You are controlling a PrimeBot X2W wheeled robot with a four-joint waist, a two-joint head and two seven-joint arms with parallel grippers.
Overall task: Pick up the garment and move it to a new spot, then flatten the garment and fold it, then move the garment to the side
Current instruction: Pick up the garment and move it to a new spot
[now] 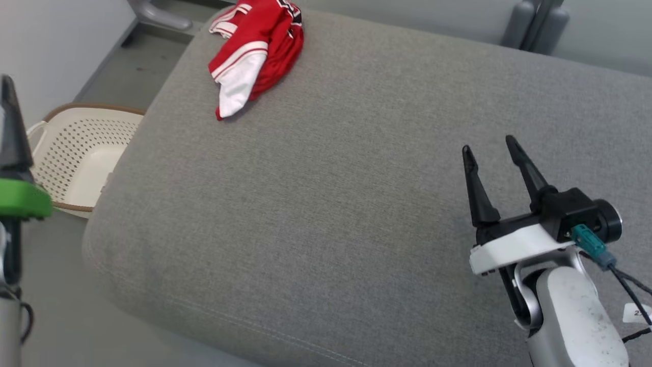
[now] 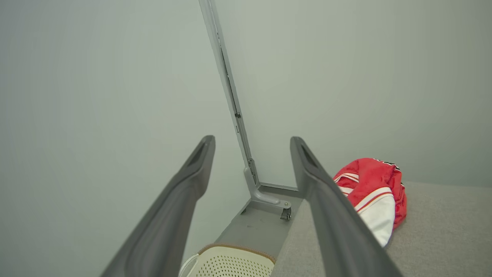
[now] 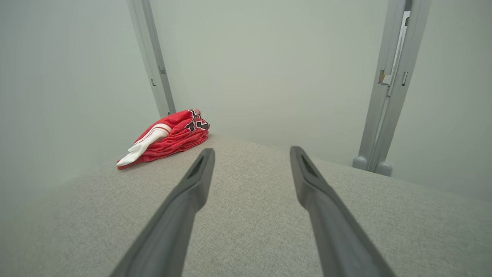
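Note:
A crumpled red and white garment [image 1: 254, 51] lies in a heap at the far left corner of the grey cushioned surface [image 1: 331, 214]. My right gripper [image 1: 488, 145] hovers over the near right part of the cushion, open and empty, far from the garment. Looking along its fingers, the right gripper [image 3: 250, 151] faces the garment [image 3: 169, 134], which lies ahead and to the left. My left gripper [image 2: 251, 140] is open and empty, off the cushion's left side, with the garment [image 2: 374, 184] ahead to its right. One of its dark fingers [image 1: 10, 127] stands at the head view's left edge.
A cream perforated laundry basket [image 1: 86, 148] sits on the floor beside the cushion's left edge, below my left gripper. Grey partition posts [image 3: 388, 96] and feet [image 2: 269, 200] stand behind the cushion against pale walls. The cushion's middle is bare fabric.

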